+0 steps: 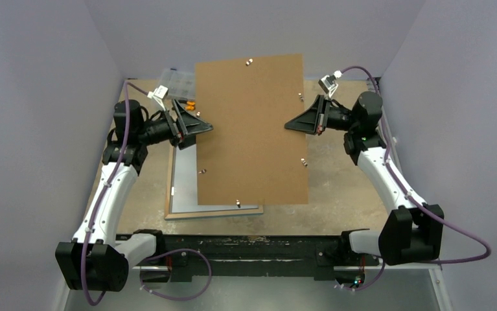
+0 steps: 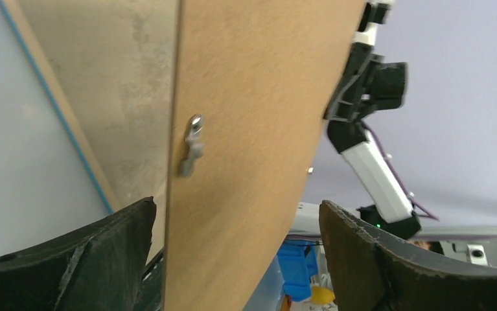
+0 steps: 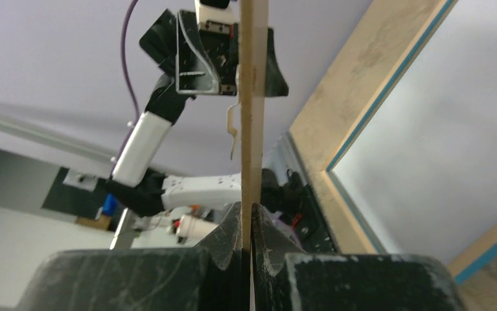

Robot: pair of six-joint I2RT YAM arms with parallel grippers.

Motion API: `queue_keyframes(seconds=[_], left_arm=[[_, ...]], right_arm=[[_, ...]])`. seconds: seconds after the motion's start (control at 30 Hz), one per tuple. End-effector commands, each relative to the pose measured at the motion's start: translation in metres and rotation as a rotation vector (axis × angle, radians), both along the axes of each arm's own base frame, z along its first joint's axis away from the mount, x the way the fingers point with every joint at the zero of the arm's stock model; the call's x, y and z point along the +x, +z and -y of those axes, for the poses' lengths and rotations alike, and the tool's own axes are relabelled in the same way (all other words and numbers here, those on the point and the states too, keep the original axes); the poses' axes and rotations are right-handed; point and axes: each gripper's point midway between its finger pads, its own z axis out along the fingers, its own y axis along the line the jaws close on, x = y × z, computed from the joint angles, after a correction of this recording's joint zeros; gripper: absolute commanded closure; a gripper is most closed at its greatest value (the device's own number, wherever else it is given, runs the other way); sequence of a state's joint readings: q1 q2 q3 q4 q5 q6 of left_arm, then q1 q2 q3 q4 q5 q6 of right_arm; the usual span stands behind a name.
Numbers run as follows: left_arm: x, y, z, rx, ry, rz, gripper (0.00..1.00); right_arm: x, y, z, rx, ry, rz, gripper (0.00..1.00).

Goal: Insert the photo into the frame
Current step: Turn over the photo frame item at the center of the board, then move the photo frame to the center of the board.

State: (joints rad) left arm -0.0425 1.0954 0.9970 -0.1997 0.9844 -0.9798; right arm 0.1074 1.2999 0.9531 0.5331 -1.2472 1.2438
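- On the left of the overhead view, my left gripper point(image 1: 198, 127) stood with its jaws wide. The near edge of the large brown rectangular cardboard backing board point(image 1: 252, 129) ran between its fingers point(image 2: 96, 259), and nothing was pinched.
- Below that, the large thin rectangular picture frame point(image 1: 214, 212) lay flat on the worn beige table point(image 1: 346, 188), light wood back upward, partly under the raised board. A pale grey panel point(image 1: 184, 188) filled its opening. I could not tell whether that was the photo's white back or bare glazing, so I could not place the photo for certain.
- On the right, my right gripper point(image 1: 289, 124) was clamped shut on the board's far edge and carried it alone, clear of the table.
- I judged the step in hand to be clearing the backing board off the frame. The next move called for the right arm to carry the board aside without letting it swing, and to set it well apart from the frame.
- Only the left wrist view showed a small metal turn clip point(image 2: 192, 146) close up on the board's face. Only the right wrist view showed the pinch edge-on. Only the overhead showed the board's whole position over the frame.
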Motion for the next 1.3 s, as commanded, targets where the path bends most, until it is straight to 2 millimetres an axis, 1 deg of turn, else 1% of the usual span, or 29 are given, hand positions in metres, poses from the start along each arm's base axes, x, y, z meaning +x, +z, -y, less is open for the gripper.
queue_keyframes(seconds=[0.0,0.07,0.13,0.23,0.27,0.3,0.33,0.37,0.43,0.5,0.6,0.7,0.8,0.87,0.97,1.07,1.17,1.27], left_arm=[[0.006,-0.023,-0.027,0.176,0.129,-0.037,0.05],[0.007,-0.044,-0.042,0.288,0.195,-0.087,0.05],[0.006,-0.067,-0.059,0.410,0.256,-0.144,0.05],[0.001,-0.104,-0.091,0.612,0.345,-0.245,0.06],[-0.001,-0.119,-0.107,0.699,0.391,-0.288,0.06],[-0.005,-0.130,-0.115,0.745,0.400,-0.322,0.06],[-0.007,-0.144,-0.128,0.819,0.431,-0.360,0.06],[-0.010,-0.156,-0.137,0.869,0.443,-0.397,0.06],[-0.015,-0.176,-0.147,0.932,0.446,-0.460,0.07],[-0.016,-0.196,-0.149,0.958,0.431,-0.513,0.09],[-0.015,-0.219,-0.148,0.966,0.408,-0.587,0.13],[-0.012,-0.236,-0.148,0.968,0.406,-0.636,0.16],[-0.013,-0.251,-0.160,1.030,0.435,-0.679,0.19],[-0.014,-0.259,-0.164,1.055,0.438,-0.702,0.20],[-0.012,-0.272,-0.161,1.049,0.409,-0.715,0.23],[-0.010,-0.282,-0.152,1.017,0.359,-0.714,0.39],[-0.006,-0.284,-0.143,0.976,0.318,-0.693,0.60],[-0.006,-0.285,-0.141,0.967,0.310,-0.686,0.71]], right_arm=[[0.014,-0.007,0.009,-0.164,-0.160,0.036,1.00],[0.018,-0.005,0.010,-0.164,-0.199,0.018,1.00],[0.021,-0.008,0.011,-0.172,-0.225,-0.011,1.00],[0.027,-0.019,0.014,-0.194,-0.258,-0.072,1.00],[0.029,-0.024,0.015,-0.206,-0.269,-0.096,1.00],[0.029,-0.028,0.015,-0.215,-0.270,-0.113,1.00],[0.030,-0.032,0.015,-0.225,-0.271,-0.125,1.00],[0.030,-0.035,0.016,-0.233,-0.277,-0.133,1.00],[0.032,-0.041,0.018,-0.251,-0.295,-0.151,1.00],[0.034,-0.043,0.019,-0.260,-0.308,-0.160,1.00],[0.035,-0.044,0.020,-0.275,-0.318,-0.160,1.00],[0.034,-0.046,0.021,-0.286,-0.315,-0.161,1.00],[0.032,-0.047,0.021,-0.287,-0.308,-0.162,1.00],[0.032,-0.049,0.020,-0.288,-0.301,-0.164,1.00],[0.032,-0.053,0.020,-0.290,-0.293,-0.173,1.00],[0.031,-0.055,0.019,-0.289,-0.282,-0.176,1.00],[0.031,-0.056,0.019,-0.290,-0.280,-0.175,1.00],[0.031,-0.060,0.019,-0.291,-0.282,-0.179,1.00]])
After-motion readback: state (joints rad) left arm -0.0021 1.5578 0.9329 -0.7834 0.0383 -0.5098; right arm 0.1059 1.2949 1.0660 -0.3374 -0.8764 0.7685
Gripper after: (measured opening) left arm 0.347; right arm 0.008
